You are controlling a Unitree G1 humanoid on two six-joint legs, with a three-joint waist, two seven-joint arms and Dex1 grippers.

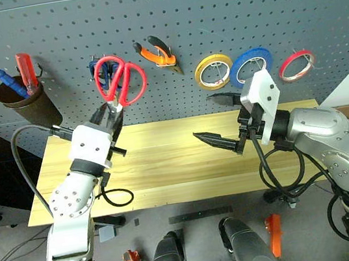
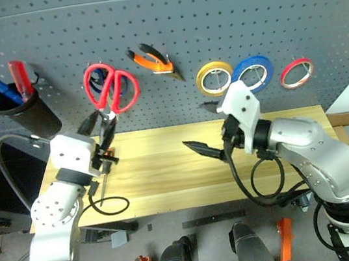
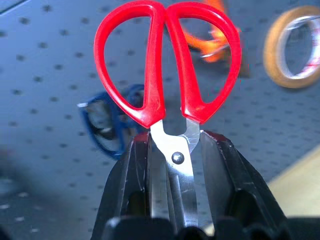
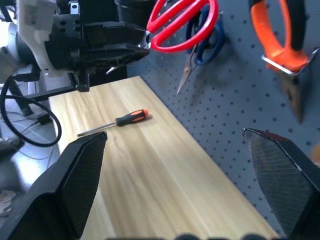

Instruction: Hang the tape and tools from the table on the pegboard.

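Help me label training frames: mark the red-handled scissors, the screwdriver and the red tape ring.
red-handled scissors (image 3: 165, 60): left wrist view, where the two red handle loops meet.
screwdriver (image 4: 131, 117): right wrist view, on its black-and-orange handle.
red tape ring (image 1: 285, 66): left eye view, on the ring's left rim.

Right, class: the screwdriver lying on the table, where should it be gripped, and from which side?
Grip the screwdriver across its black-and-orange handle, coming from above. It lies flat on the table, the handle being the thickest part. The open right end effector is free for it.
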